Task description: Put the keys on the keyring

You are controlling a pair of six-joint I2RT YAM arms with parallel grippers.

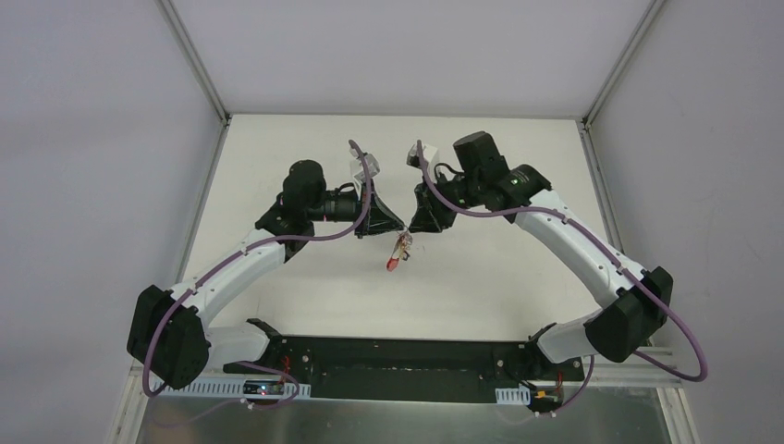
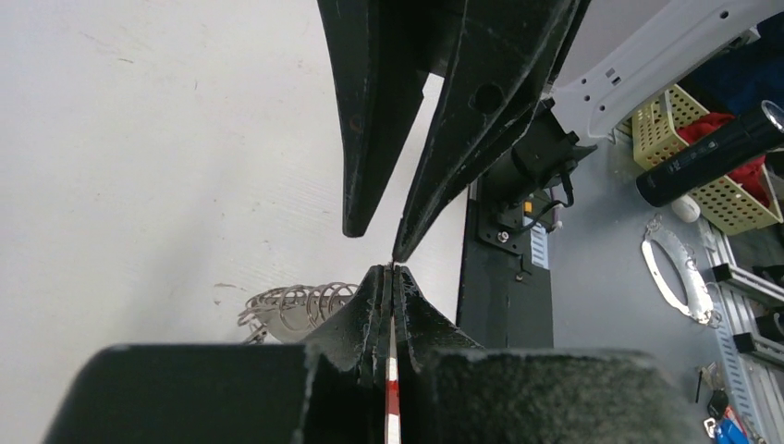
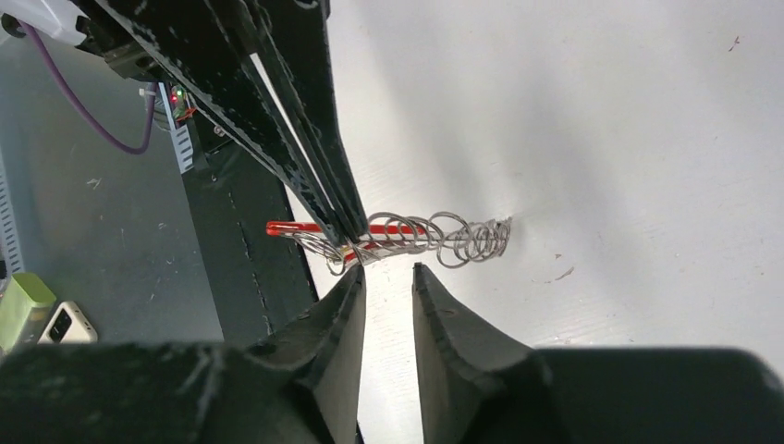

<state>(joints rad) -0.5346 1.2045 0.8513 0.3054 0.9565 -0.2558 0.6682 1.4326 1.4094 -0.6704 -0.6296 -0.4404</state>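
The two arms are meeting above the middle of the white table (image 1: 481, 277), fingertips almost against fingertips. The left gripper (image 1: 388, 225) is reaching in from the left and is pressing its fingers (image 2: 356, 314) tightly together. A thin red and silver strip is showing in the slit between them. In the right wrist view this strip is the red arc of the keyring (image 3: 288, 228), so the left gripper is grasping the keyring and holding it in the air, clear of the table. In the top view the keyring (image 1: 398, 252) is hanging just near of the place where the two grippers are meeting. A bunch of thin grey wire loops (image 3: 462, 239) is sitting on the keyring, just beside the left fingertips. The right gripper (image 1: 418, 220) is coming in from the right. Its fingers (image 3: 444, 314) are standing apart with nothing between them, and the tips are pointing at the loops from close by. I cannot tell single keys apart among the loops.
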